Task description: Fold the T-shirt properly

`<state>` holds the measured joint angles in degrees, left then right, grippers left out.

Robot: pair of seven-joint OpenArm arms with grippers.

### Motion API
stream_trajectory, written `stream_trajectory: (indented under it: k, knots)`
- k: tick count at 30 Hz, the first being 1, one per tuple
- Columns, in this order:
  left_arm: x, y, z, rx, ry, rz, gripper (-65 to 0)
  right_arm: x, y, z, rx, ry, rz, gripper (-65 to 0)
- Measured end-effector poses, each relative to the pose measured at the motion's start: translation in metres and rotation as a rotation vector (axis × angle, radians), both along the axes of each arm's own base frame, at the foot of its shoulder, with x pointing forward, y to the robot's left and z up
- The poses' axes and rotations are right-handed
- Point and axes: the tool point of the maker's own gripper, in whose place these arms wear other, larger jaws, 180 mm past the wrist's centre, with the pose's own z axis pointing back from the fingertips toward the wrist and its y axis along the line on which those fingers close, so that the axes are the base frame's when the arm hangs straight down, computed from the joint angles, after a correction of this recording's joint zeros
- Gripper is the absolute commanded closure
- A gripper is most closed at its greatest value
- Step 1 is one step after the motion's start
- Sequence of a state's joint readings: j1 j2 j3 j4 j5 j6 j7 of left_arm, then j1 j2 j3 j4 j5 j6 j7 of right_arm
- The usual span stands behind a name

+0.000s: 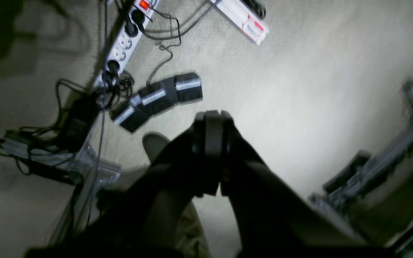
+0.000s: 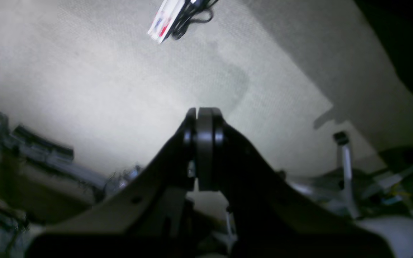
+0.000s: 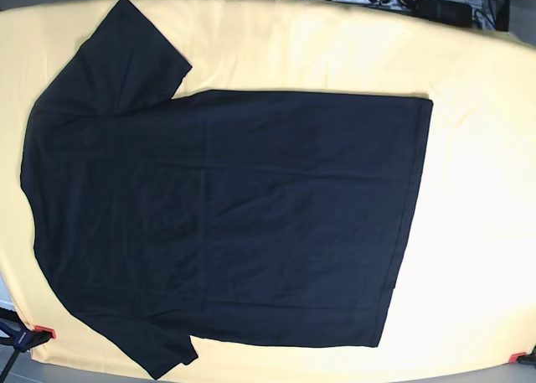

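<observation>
T-shirt (image 3: 226,224) logo indiscernible, neckline in frame

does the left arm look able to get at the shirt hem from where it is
Probably yes. The T-shirt lies flat and uncovered on the yellow tablecloth, hem toward the left arm's side. The shut left claw is off the table, looking at floor, so it must swing in and open.

Below my left pincer lies pale carpeted floor (image 1: 299,93), brightly lit in the middle and dimmer toward the edges. Ahead of it a white power strip (image 1: 124,43) trails black cables (image 1: 167,39) (one switch glows red). Beside that sit dark foot pedals (image 1: 160,98). My surface wears a pale yellow tablecloth (image 3: 477,190).
</observation>
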<state>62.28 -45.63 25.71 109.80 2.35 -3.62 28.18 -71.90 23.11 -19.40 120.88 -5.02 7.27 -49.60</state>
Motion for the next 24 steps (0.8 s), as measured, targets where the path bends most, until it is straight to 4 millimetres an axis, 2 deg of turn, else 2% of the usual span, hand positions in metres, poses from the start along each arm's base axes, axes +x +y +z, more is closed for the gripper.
stream_trajectory:
  k: [3, 8, 11, 13, 17, 19, 24]
  knots:
    - [0.001, -0.008, 0.011, -0.014, -0.034, -0.052, 0.0, -0.008, -0.009, 0.008, -0.044, 0.010, 0.032, 0.0]
    - [0.009, -0.006, 0.022, 0.031, -0.091, -0.138, 0.0, 0.044, -0.033, 0.019, -0.179, -0.200, 0.065, 0.0]
    - [0.026, -0.006, 0.028, 0.054, -0.179, -0.142, 0.0, 0.061, -0.041, 0.029, -0.237, -0.272, 0.059, 0.0]
    - [0.046, -0.003, 0.033, 0.078, -0.275, -0.162, 0.0, 0.078, -0.050, 0.038, -0.294, -0.350, 0.077, 0.0]
    - [0.093, 0.018, 0.048, 0.202, -0.474, -0.223, 0.0, 0.110, -0.072, 0.060, -0.408, -0.490, 0.113, 0.0]
    - [0.117, 0.021, 0.060, 0.241, -0.580, -0.243, 0.0, 0.124, -0.084, 0.071, -0.466, -0.564, 0.133, 0.0]
    - [0.172, 0.027, 0.100, 0.337, -0.868, -0.287, 0.0, 0.142, -0.100, 0.087, -0.561, -0.666, 0.182, 0.0]
